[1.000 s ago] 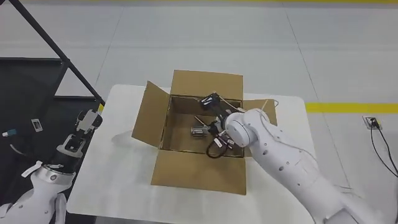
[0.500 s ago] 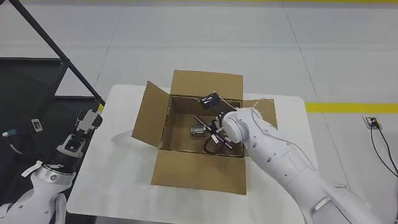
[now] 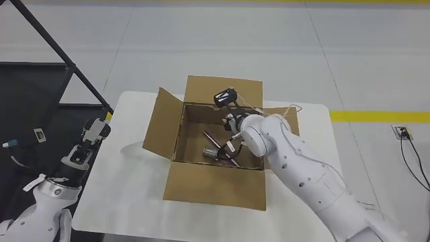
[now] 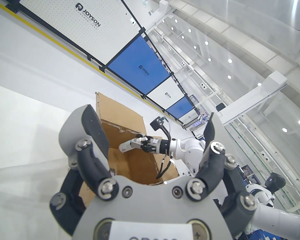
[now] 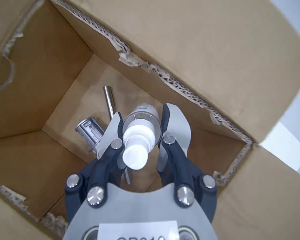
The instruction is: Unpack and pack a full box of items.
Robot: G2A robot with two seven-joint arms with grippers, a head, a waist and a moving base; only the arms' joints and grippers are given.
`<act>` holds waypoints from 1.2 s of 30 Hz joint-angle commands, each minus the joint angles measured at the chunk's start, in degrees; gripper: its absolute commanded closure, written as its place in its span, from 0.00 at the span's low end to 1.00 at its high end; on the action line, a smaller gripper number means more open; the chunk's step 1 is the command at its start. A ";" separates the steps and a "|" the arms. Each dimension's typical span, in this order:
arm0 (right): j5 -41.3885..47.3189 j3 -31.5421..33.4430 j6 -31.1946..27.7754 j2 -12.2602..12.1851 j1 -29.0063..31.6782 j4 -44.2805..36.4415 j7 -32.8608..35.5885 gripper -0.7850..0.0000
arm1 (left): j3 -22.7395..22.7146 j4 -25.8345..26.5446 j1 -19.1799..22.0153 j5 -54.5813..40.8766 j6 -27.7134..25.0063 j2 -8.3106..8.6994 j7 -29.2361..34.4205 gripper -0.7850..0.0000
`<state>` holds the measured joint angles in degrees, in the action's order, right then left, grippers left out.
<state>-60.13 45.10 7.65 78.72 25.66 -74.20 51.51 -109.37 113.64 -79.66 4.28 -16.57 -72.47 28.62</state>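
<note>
An open cardboard box stands on the white table. My right gripper is inside the box, shut on a clear bottle with a white pump top, held above the box floor. On that floor lie a shiny metal rod and a ribbed metal cylinder. From above, the right gripper is near the middle of the box's far wall. My left gripper is open and holds nothing. It sits off the table's left edge, facing the box.
The box flaps are folded outward on all sides. Bare table surface lies left of the box and in front of it. A black frame stands to the left of the table.
My right wrist has moved toward the box's far wall, bringing the gripper up from the box floor. The metal parts on the floor now show more. The left arm has kept still.
</note>
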 commanded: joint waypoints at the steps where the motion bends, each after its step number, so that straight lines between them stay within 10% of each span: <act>1: -3.92 3.93 0.67 -1.69 3.94 -10.07 2.96 1.00 | 0.00 0.00 0.00 0.00 0.00 0.00 0.00 0.00; 7: -16.65 17.42 5.28 -5.58 17.85 -35.19 9.03 1.00 | 0.00 0.00 0.00 0.00 0.00 0.00 0.00 0.00; 14: -27.37 31.03 12.23 -7.26 29.84 -44.78 12.62 1.00 | 0.00 0.00 0.00 0.00 0.00 0.00 0.00 0.00; 36: -12.73 40.32 6.60 -6.95 29.18 -9.91 2.90 1.00 | 0.00 0.00 0.00 0.00 0.00 0.00 0.00 0.00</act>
<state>-73.05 85.40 14.41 71.77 54.95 -84.65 54.69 -109.37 113.64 -79.66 4.28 -16.57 -72.47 28.62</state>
